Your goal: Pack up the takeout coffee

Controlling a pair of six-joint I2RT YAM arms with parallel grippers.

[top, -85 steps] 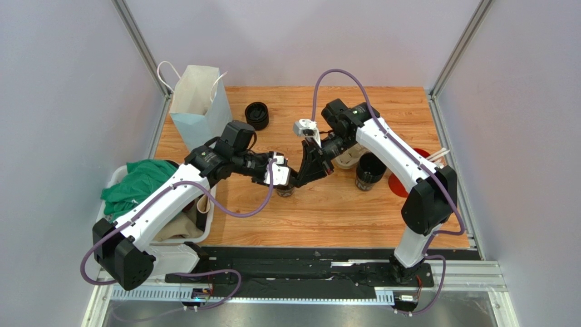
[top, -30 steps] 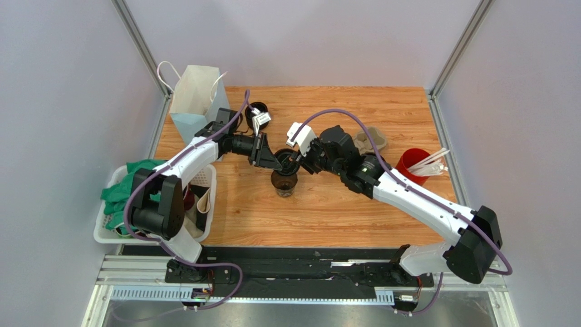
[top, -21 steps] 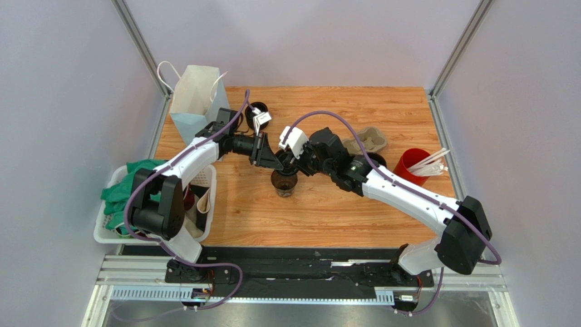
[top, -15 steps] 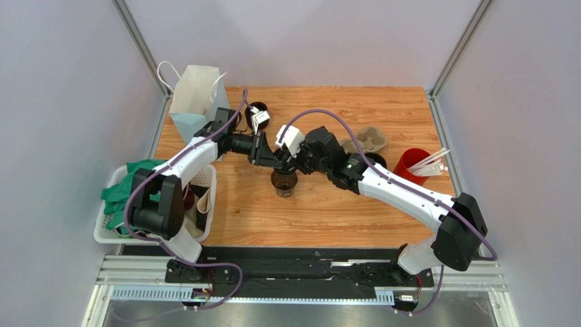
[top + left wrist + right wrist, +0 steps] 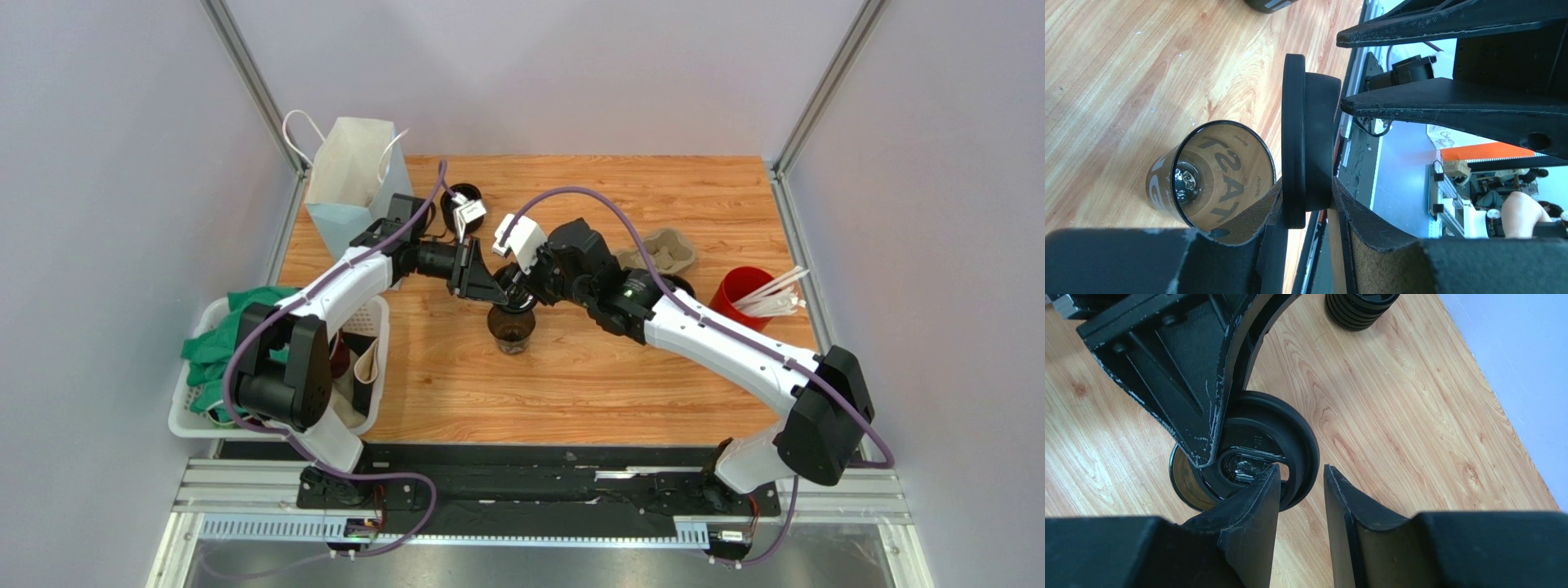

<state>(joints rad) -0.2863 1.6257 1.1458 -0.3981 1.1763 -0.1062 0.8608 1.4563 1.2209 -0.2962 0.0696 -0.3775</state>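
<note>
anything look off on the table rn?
Only the lid: it is not on the cup. The left gripper pinches it on edge, close by the cup's open rim. The cup stands upright on the wood, uncovered. No spill or damage visible.

Right end effector [image 5: 1301,499]: fingers parted, straddling the rim of the black lid [image 5: 1260,447]; left end effector [image 5: 1220,429] grips that lid above the open cup [image 5: 1185,484]; ribbed black object [image 5: 1361,307] stands on the bench [image 5: 1413,416].
</note>
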